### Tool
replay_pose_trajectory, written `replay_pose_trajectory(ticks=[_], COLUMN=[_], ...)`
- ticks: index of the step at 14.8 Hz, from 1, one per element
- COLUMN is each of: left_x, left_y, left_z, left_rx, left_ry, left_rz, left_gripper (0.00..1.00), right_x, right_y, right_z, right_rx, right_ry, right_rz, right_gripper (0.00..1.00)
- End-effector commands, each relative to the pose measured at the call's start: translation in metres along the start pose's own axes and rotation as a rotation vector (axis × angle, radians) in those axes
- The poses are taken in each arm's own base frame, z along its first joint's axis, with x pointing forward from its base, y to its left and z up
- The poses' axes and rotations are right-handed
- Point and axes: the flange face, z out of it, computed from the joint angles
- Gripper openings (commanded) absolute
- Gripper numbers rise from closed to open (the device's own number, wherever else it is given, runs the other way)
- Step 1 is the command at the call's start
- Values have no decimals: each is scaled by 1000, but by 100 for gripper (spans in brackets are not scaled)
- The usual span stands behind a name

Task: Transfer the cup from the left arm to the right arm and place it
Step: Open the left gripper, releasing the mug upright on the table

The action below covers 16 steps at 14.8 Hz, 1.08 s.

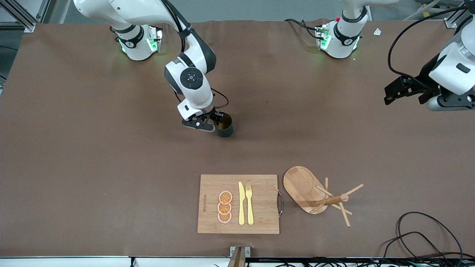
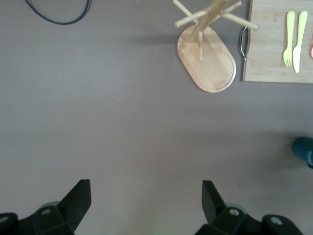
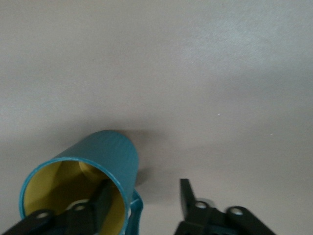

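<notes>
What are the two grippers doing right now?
Left gripper: open, empty, over bare table.
Right gripper: open around the cup's rim, one finger inside, not clamped yet.

From my left wrist camera I look straight down on the brown worktop [image 2: 122,122]. My left gripper [image 2: 146,200] hangs over a bare stretch of it, both dark fingers [image 2: 78,198] spread wide with nothing between them. An oval wooden tray [image 2: 215,68] lies on the worktop, with a wooden peg stand [image 2: 208,17] rising from it. Just beside the tray is a bamboo cutting board [image 2: 271,58] with a metal handle [image 2: 242,41]; a yellow knife [image 2: 299,39] and fork [image 2: 289,39] lie on it. The teal cup [image 2: 304,151] is cut off at the frame edge. A black cable [image 2: 58,19] loops in one corner.
</notes>
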Motion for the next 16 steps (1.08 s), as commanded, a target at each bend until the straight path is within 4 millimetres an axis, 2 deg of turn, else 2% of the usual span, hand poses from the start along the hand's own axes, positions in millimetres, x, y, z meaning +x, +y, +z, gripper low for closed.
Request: replay_pose_trajectory(ticks=[1,3,5,8,12,16], left_x=[-22,-26,-26,-30,-29,-27], left_y=[-2,-4,-4,-4,-1,0], left_z=[-6,-7,-6,-6,-6,-5], left_rx=[4,8,9,18,29,29], left_ry=[7,1,-2,-2,1,1], left_rz=[47,47,48,55,64,66], left_gripper=[100,100,100,100,100,100], right_x=[4,5,4,4,6,8], right_y=[-9,-10,-11,-11,-11,-12], right_z=[3,1,2,3,3,-2], right_rx=[-9,-4,-4,-5,0,2], right_ry=[10,11,11,10,10,8], right_rz=[33,35,36,41,55,59], right_gripper=[56,56,40,23,17,3])
